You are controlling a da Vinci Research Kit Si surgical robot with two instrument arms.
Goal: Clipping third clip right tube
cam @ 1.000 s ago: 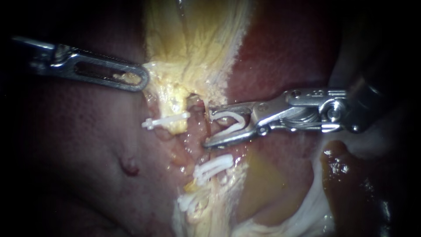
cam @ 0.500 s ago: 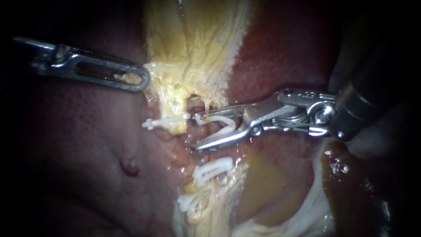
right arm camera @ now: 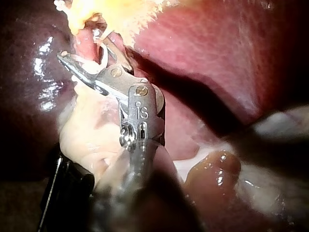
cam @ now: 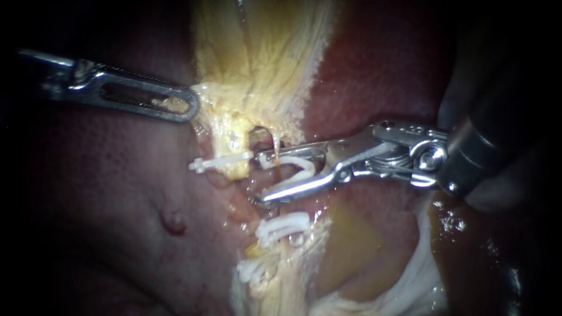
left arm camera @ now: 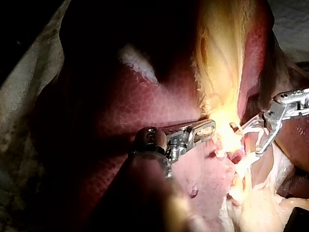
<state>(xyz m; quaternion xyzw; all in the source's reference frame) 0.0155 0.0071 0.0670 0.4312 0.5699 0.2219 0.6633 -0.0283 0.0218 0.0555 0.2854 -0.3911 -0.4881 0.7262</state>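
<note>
- Endoscope: right instrument (cam: 261,179) has its jaws wide apart and carries an open white clip (cam: 295,168), one leg seated against each jaw.
- The jaw tips straddle the pink strand I take for the right tube (cam: 266,212), just above the two closed clips (cam: 284,225) lower on the same strand.
- Can't tell whether the jaw tips are clear past the tube; the tissue hides that.
- A single clip (cam: 222,161) sits just beside the upper jaw tip, on the neighbouring strand. Risk as I see it: catching that strand in the bite.
- Left instrument (cam: 188,106) has its jaws together, clamped on the edge of the yellow tissue (cam: 257,64) over the liver (cam: 105,193). It looks like it is providing the tension.
- Left wrist: left instrument (left arm camera: 207,128) has its jaws closed, tip in the bright yellow tissue. Right instrument (left arm camera: 245,140) is beyond it, jaws spread with the clip inside.
- Right wrist: right instrument (right arm camera: 82,48) has its jaws apart around pale tissue ahead, white clip (right arm camera: 103,50) between them. The tube is not distinguishable here.
- To do it well:
  - get the full tube width inside the clip
  - see the latch end beyond the tube
  - sit square across it
  - leave a gap from the closed clips
  - squeeze fully, with the left hold steady
</note>
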